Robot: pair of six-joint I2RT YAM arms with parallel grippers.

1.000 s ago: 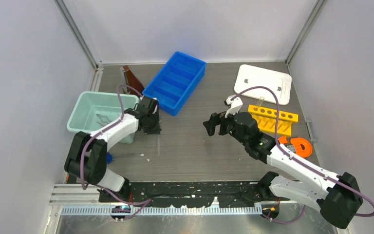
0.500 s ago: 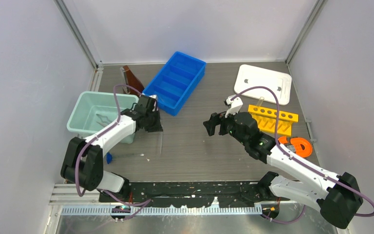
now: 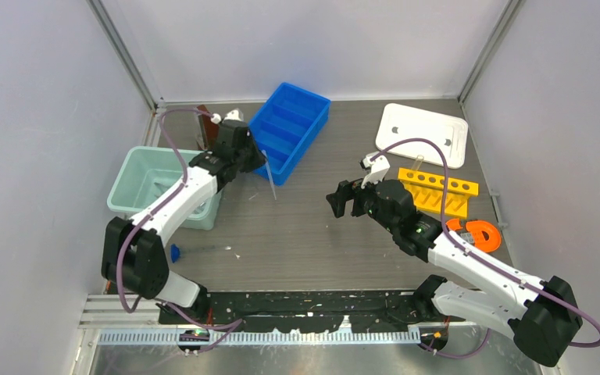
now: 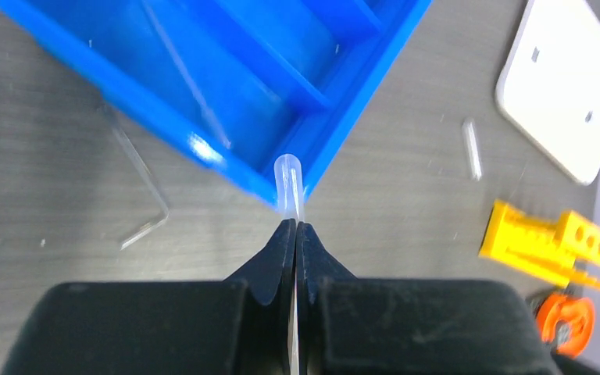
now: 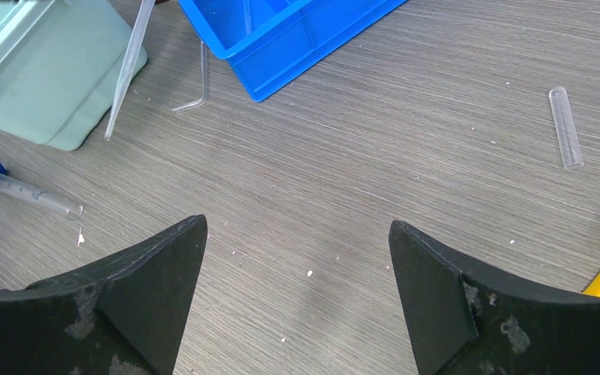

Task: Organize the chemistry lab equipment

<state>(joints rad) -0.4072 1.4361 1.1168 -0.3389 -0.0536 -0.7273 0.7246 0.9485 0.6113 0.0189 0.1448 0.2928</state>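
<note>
My left gripper [image 3: 251,158] is shut on a thin clear glass rod [image 3: 269,182] and holds it above the table at the near corner of the blue divided tray [image 3: 315,125]. In the left wrist view the rod's tip [image 4: 289,176] sticks out past the closed jaws [image 4: 294,228]. The rod also shows hanging in the right wrist view [image 5: 129,66]. My right gripper [image 3: 344,199] is open and empty over the mid table [image 5: 297,258]. A blue-capped tube [image 5: 27,194] lies at the near left. A bent glass rod [image 4: 137,180] lies beside the tray.
A teal bin [image 3: 125,191] stands at the left. A white lid [image 3: 426,133], a yellow holed rack [image 3: 436,190] and an orange round thing [image 3: 476,233] are at the right. A short clear tube [image 5: 566,129] lies loose. A brown object [image 3: 207,121] stands left of the tray.
My left gripper has risen and moved back from beside the teal bin toward the blue tray, carrying the glass rod. The right arm has not moved.
</note>
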